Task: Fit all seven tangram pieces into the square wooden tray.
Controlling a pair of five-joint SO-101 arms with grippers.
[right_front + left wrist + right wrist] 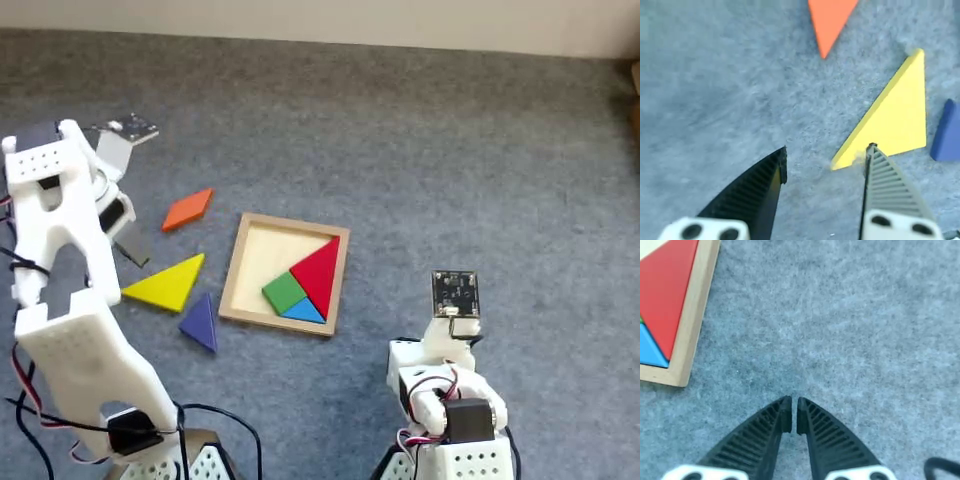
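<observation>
Left gripper (827, 150) spread at the yellow triangle's (895, 117) sharp corner, holding nothing.

The yellow triangle lies flat on the carpet left of the wooden tray (268, 252), with the orange parallelogram (188, 208) farther off and the dark blue triangle (201, 321) nearer. It looks thin, stiff and light, and probably slick on its faces. Pinching across two edges near the narrow corner, where the open jaws can span it, seems best. One fingertip (871, 150) appears to touch that corner. The right gripper (793, 402) hangs over carpet right of the tray, its jaws pressed nearly together and empty.
</observation>
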